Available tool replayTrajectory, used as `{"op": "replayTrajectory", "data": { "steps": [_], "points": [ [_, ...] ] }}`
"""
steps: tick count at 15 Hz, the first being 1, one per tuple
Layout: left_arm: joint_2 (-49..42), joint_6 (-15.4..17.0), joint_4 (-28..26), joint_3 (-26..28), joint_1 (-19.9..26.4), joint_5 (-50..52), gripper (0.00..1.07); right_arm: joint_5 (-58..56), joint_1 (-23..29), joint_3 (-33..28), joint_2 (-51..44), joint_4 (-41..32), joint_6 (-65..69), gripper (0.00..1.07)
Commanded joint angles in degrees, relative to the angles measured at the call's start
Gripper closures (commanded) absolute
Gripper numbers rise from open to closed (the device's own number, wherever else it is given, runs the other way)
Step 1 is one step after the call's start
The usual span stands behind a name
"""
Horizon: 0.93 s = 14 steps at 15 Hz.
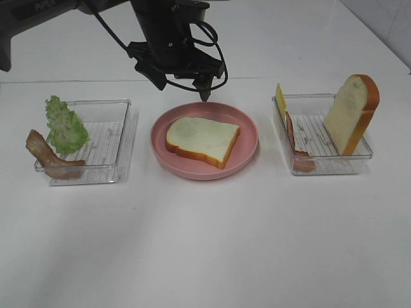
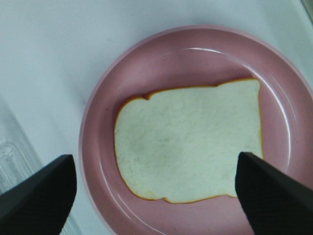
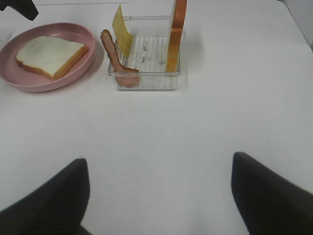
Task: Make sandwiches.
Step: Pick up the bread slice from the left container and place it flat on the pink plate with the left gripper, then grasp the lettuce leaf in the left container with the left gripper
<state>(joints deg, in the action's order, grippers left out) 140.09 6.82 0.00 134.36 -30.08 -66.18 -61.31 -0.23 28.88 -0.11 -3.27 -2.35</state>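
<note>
Left jaws spread, empty, above bread slice [image 1: 202,140] lying flat on plate [image 1: 247,138]. Lettuce [image 1: 65,128] left of plate, nearer left jaws. Right jaws spread, empty, over table [image 3: 195,127], right of plate.

Lab test bench, bare white table [image 1: 205,256], robot arm [image 1: 160,25], toy bread slice [image 1: 202,140]

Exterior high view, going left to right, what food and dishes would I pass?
Bacon strip → lettuce leaf → pink plate holding a bread slice → cheese slice → second bacon strip → upright bread slice.
</note>
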Motion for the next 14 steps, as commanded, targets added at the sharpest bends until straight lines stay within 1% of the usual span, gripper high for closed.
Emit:
{"op": "replayTrajectory", "data": {
  "steps": [1, 2, 4, 5, 7, 9, 10, 11, 12, 13, 14],
  "points": [
    [-1.83, 0.63, -0.34, 2.01, 0.8, -3.78, 0.22, 0.57, -0.29, -0.17, -0.92, 0.17, 0.06, 0.31],
    [-3.09, 0.63, 0.52, 2.12, 1.78, -5.56, 0.23, 0.57, -0.29, -0.17, -0.92, 0.17, 0.06, 0.31],
    [-4.24, 0.69, 0.34, 2.12, 4.24, -7.62, 0.23, 0.57, -0.29, -0.17, -0.86, 0.17, 0.06, 0.31],
    [-4.81, 1.38, -1.26, 2.01, 5.73, -7.62, 0.23, 0.57, -0.29, -0.17, -0.86, 0.17, 0.06, 0.31],
    [-5.39, 1.38, -3.67, 2.01, 9.0, -7.62, 0.23, 0.57, -0.29, -0.17, -0.86, 0.17, 0.06, 0.31],
    [-6.3, 1.38, -3.67, 1.95, 12.38, -7.62, 0.23, 0.57, -0.29, -0.17, -0.86, 0.17, 0.06, 0.31],
    [-6.65, 1.38, -3.67, 1.78, 13.01, -7.62, 0.23, 0.57, -0.29, -0.17, -0.86, 0.17, 0.06, 0.31],
    [-8.31, 1.38, -3.67, 0.46, 14.61, -7.62, 0.23, 0.57, -0.29, -0.17, -0.86, 0.17, 0.06, 0.31],
    [-10.71, 1.09, -3.5, -2.06, 17.13, -7.62, 0.23, 0.57, -0.29, -0.17, -0.86, 0.17, 0.06, 0.31],
    [-11.46, 1.03, -3.44, -2.75, 17.99, -7.62, 0.23, 0.57, -0.29, -0.17, -0.86, 0.17, 0.06, 0.31],
    [-12.78, 0.52, -3.38, -4.81, 19.54, -7.62, 0.23, 0.57, -0.29, -0.17, -0.86, 0.17, 0.06, 0.31]
  ]
}}
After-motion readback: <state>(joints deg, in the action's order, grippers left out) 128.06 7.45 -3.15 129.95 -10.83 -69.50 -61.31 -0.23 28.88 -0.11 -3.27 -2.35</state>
